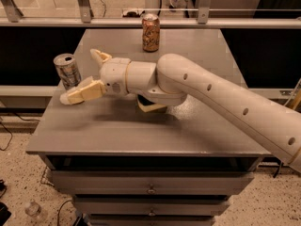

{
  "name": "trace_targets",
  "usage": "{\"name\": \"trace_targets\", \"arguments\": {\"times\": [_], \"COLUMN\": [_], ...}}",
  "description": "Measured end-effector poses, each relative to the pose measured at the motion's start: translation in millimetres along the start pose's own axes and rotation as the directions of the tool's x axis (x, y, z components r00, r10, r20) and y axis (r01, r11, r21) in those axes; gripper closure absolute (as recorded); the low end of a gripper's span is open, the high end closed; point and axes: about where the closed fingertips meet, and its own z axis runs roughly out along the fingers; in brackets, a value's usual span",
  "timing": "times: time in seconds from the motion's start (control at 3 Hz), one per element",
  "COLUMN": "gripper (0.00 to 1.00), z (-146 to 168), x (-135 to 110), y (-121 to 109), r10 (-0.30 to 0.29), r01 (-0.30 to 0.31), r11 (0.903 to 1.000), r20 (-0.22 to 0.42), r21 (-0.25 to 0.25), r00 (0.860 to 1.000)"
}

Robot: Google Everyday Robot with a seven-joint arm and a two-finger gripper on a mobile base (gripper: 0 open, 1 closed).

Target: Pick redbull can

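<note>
The redbull can (67,68), slim and silver with a shiny top, stands upright near the left edge of the grey table (141,131). My gripper (78,76) is open at the end of the white arm that reaches in from the right. Its near finger (83,92) lies in front of the can's base and hides it. Its far finger (100,57) points up just to the right of the can. The can stands at the mouth of the open jaws and is not gripped.
A shorter brown-gold can (151,32) stands at the back middle of the table. A yellowish block (151,107) lies under my arm, mostly hidden. A metal railing (150,22) runs behind the table. Drawers (150,187) sit below its front edge.
</note>
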Motion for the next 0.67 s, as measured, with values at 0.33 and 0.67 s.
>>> {"name": "trace_targets", "arguments": {"times": [0.33, 0.67], "gripper": [0.00, 0.18], "z": [13.0, 23.6], "x": [7.2, 11.9], "y": [5.0, 9.1], "r10": [0.013, 0.015], "r01": [-0.013, -0.016], "r11": [0.9997, 0.9991], "r20": [-0.014, -0.029], "r21": [-0.019, -0.038], "r00": [1.000, 0.999]}}
